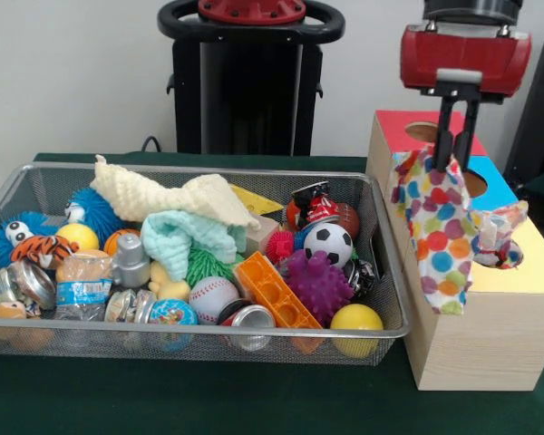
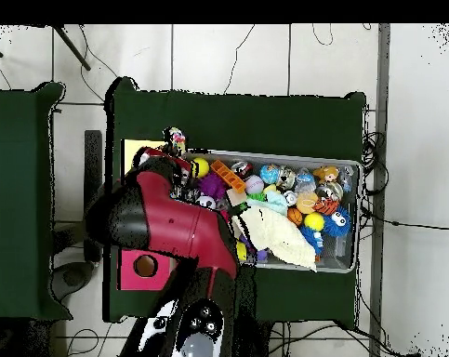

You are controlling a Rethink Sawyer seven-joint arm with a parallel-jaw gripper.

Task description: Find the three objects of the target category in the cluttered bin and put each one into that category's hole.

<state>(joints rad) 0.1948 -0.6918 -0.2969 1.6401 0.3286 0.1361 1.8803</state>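
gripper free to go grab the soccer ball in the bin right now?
Probably not yet. The gripper is shut on the polka-dot cloth, hanging over the wooden box, so it must drop that first. The soccer ball itself lies on top of the pile, uncovered from above.

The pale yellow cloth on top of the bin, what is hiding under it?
Under the pale yellow cloth a mint green cloth and a spiky green ball stick out, with a blue fuzzy toy beside its left end. Whatever lies directly beneath its middle is covered.
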